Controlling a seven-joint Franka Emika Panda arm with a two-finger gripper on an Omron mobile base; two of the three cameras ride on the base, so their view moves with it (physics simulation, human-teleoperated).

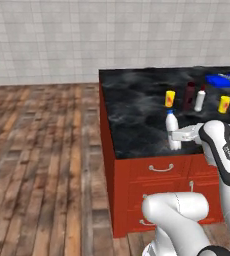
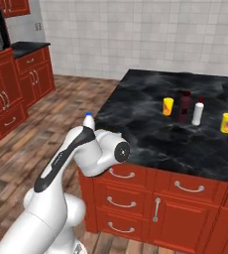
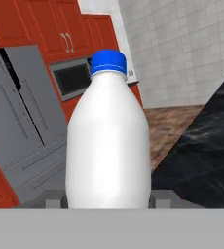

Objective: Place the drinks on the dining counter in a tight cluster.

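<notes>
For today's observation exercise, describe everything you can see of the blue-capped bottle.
The blue-capped bottle is small, with a smooth, opaque pale white body that looks like plastic, rounded shoulders, a short neck and a ribbed blue screw cap, which is on. It stands upright, gripped low on its body by the claw, one finger on either side. In the left base view it sits at the near front part of the dining counter, apart from the other drinks further back. Whether its base touches the stone cannot be told.

Blue tray (image 1: 226, 80) cut by the frame edge; blue-capped bottle's (image 3: 108, 146) base in view.
</notes>
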